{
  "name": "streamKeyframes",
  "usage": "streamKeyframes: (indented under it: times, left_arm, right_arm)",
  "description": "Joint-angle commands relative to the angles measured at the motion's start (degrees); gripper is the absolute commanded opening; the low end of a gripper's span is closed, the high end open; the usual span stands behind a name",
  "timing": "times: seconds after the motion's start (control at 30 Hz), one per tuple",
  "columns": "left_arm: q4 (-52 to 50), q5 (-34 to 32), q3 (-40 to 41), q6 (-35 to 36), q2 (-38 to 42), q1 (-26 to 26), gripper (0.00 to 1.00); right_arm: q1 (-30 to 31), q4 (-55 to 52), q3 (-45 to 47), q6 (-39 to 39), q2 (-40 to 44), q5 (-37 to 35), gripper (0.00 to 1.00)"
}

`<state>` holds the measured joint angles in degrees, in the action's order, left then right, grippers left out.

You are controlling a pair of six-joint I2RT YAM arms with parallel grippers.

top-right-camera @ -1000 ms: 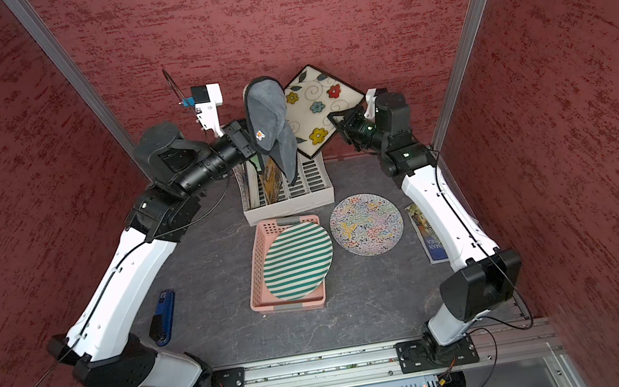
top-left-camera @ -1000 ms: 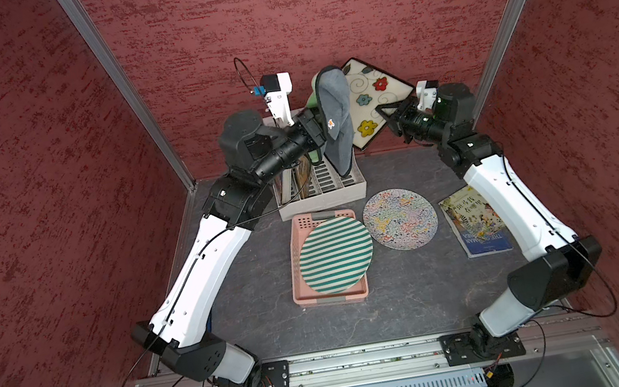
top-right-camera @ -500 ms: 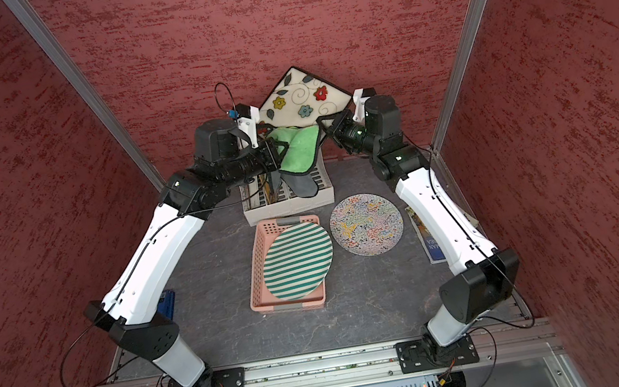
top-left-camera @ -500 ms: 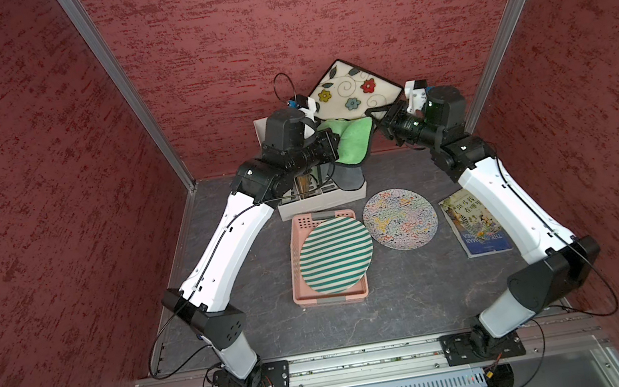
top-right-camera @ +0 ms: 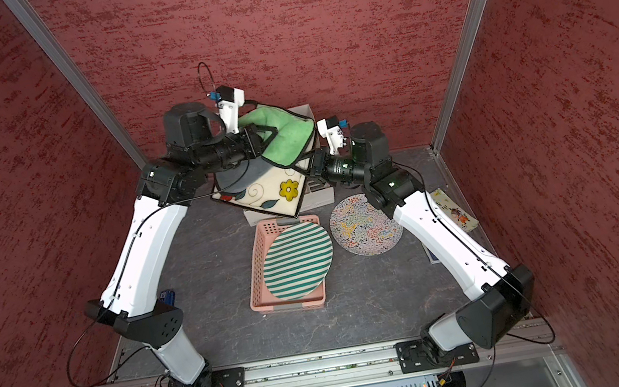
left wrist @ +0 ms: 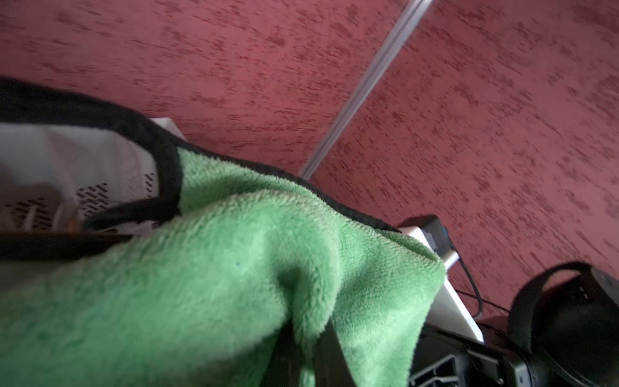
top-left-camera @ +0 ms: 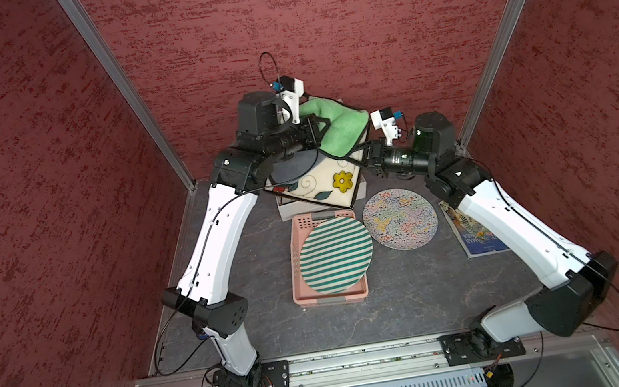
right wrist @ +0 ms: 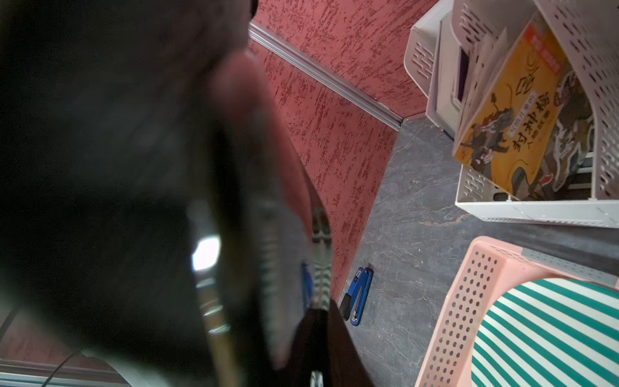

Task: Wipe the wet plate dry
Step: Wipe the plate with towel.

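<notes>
My right gripper [top-left-camera: 362, 159] clamped on floral plate [top-left-camera: 329, 185] edge; plate tilted above far white rack [top-left-camera: 288, 207]. My left gripper [top-left-camera: 319, 129] pinching green cloth [top-left-camera: 344, 130] over plate's far half. Wiping mid-way, I judge; near half bare, likely left.

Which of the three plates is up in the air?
The square flowered plate: the right claw holds it up, green cloth draped over it. The striped plate rests on the pink basket; the squiggly plate lies on the table.
</notes>
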<state>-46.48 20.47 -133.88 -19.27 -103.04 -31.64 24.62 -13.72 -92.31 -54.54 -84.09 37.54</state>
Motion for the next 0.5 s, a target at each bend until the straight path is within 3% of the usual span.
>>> streamKeyframes:
  times: [0.0, 0.2, 0.33, 0.47]
  left_arm:
    - [-6.71, 0.58, 1.85, 3.40, -1.61, -1.93, 0.00]
    - [-1.39, -2.65, 13.11, 0.12, 6.42, 2.07, 0.00]
    - [-0.62, -4.88, 12.13, -2.68, 7.32, 5.86, 0.00]
    - [-2.13, -6.47, 5.11, -3.39, 4.19, 7.62, 0.00]
  right_arm:
    - [-3.71, 15.80, -12.74, -1.86, -0.67, -2.54, 0.00]
    - [-10.17, 25.95, -11.75, -13.22, -1.05, -3.58, 0.00]
    - [-7.19, 28.73, -5.87, -14.09, 1.12, -0.06, 0.00]
    - [-0.46, 27.57, 1.17, -11.24, 4.88, 0.58, 0.00]
